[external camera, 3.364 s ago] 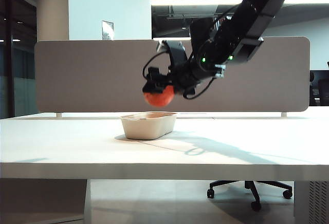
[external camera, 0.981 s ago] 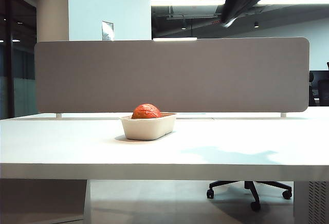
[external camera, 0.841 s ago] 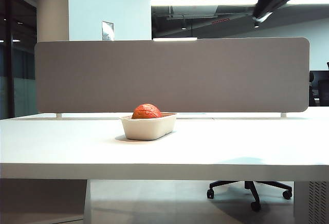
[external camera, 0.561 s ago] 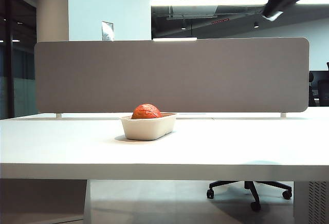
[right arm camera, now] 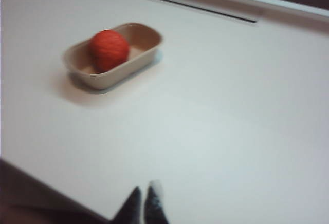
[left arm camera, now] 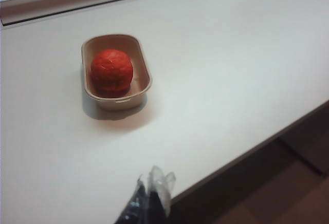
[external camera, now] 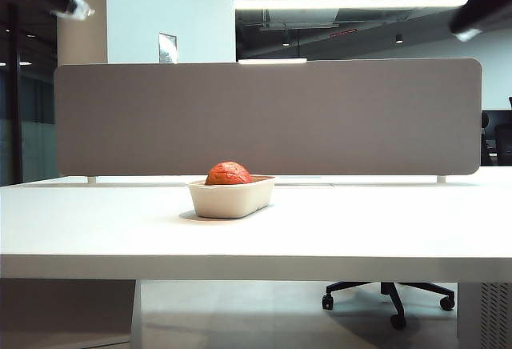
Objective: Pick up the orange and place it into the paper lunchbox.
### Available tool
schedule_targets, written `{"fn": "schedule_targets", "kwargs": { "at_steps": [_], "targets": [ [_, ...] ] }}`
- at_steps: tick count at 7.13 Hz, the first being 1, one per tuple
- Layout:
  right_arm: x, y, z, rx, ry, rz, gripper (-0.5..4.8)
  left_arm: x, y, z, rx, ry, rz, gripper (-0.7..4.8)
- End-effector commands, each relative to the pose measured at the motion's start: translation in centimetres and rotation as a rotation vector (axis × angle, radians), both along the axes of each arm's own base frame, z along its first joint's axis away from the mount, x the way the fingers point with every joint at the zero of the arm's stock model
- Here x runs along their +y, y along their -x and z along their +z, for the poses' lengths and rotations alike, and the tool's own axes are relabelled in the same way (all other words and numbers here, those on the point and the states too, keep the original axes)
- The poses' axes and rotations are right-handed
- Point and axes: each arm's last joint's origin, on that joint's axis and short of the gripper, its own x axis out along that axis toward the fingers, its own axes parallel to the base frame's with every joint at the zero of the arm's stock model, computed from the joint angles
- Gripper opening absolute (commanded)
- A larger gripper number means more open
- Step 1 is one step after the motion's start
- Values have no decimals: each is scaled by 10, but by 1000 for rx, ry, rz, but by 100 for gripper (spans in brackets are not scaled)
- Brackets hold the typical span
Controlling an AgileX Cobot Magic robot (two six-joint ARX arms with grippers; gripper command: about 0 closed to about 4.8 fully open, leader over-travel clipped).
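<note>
- Sitting inside the lunchbox (external camera: 231,197), the orange (external camera: 228,174) rests against one end of the tray, so by the look of it the placing is done; the lunchbox stands mid-table (external camera: 384,237) in front of the grey divider (external camera: 268,117).
- Left gripper (left arm camera: 150,199) hangs high, well apart from the lunchbox (left arm camera: 145,88); its fingertips lie pressed together with nothing between them. In the exterior view only a blurred bit of that arm shows at the upper left corner.
- Right gripper (right arm camera: 142,203) is likewise high and well clear of the lunchbox (right arm camera: 114,77), tips together and empty.
- Risks, as I judge them: little is left to go wrong. The orange (left arm camera: 111,70) stands taller than the rim, so a knock to the table or a low sweep of either arm could roll it along the tray or tip it out over the low wall. The light pulp tray could also slide if brushed. Both arms being far off, this seems unlikely.
- The orange (right arm camera: 108,50) is round, so it has no real long axis or facing; no stem end can be made out.
- The lunchbox's long axis runs from the front edge of the table towards the divider; in the exterior view it is seen nearly end-on, open side up.
</note>
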Motion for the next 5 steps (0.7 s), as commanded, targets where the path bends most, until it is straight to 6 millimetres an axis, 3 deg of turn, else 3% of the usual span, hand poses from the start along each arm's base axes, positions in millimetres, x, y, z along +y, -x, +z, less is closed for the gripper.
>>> {"fn": "schedule_targets", "kwargs": {
  "at_steps": [1, 2, 3, 4, 5],
  "targets": [
    [-5, 4, -16, -24, -24, -94, 57, 12, 22, -57, -130, 113, 31, -5],
    [-5, 4, -16, -24, -24, -95, 57, 12, 22, -54, -149, 123, 31, -5],
    [-5, 4, -16, -24, -24, -94, 57, 19, 24, -45, -266, 148, 161, -5],
    [-5, 5, -16, -25, -25, -95, 57, 58, 33, -118, -271, 58, 473, -5],
    [-5, 5, -16, -25, -25, -95, 57, 58, 33, -118, -271, 58, 473, -5]
  ]
}}
